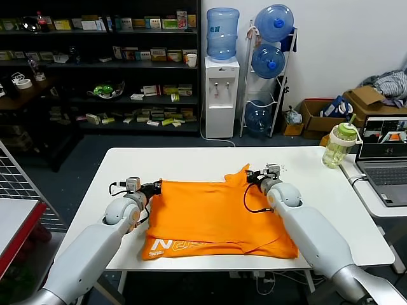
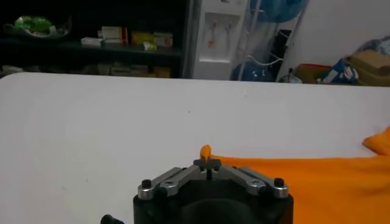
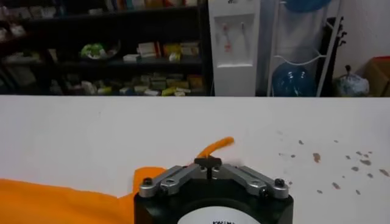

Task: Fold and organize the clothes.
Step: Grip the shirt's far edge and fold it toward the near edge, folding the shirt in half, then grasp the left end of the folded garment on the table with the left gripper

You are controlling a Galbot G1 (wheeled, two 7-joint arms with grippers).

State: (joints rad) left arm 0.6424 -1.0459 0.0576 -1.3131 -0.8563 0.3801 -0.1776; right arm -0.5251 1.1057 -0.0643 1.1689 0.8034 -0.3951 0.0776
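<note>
Orange T-shirt (image 1: 216, 213) lies spread on the white table (image 1: 318, 190), partly folded, white lettering on the near-left hem, toward the robot.

Left gripper (image 1: 154, 189) sits at the shirt's far-left corner, low on the table. In the left wrist view its fingers (image 2: 207, 163) are pinched together with a small nub of orange fabric (image 2: 205, 150) sticking up between the tips, so it's clamped on the shirt edge; the rest of the shirt runs off to one side of the pincer.

Right gripper (image 1: 252, 177) sits at the shirt's far-right corner, where the cloth peaks up slightly. In the right wrist view its fingers (image 3: 208, 163) are also closed, with a thin orange strip (image 3: 216, 146) running out past the tips onto bare table. Looks held at the tips; the contact itself is hidden.

Both pincers are at the shirt's far edge, the shirt body between and behind them.
</note>
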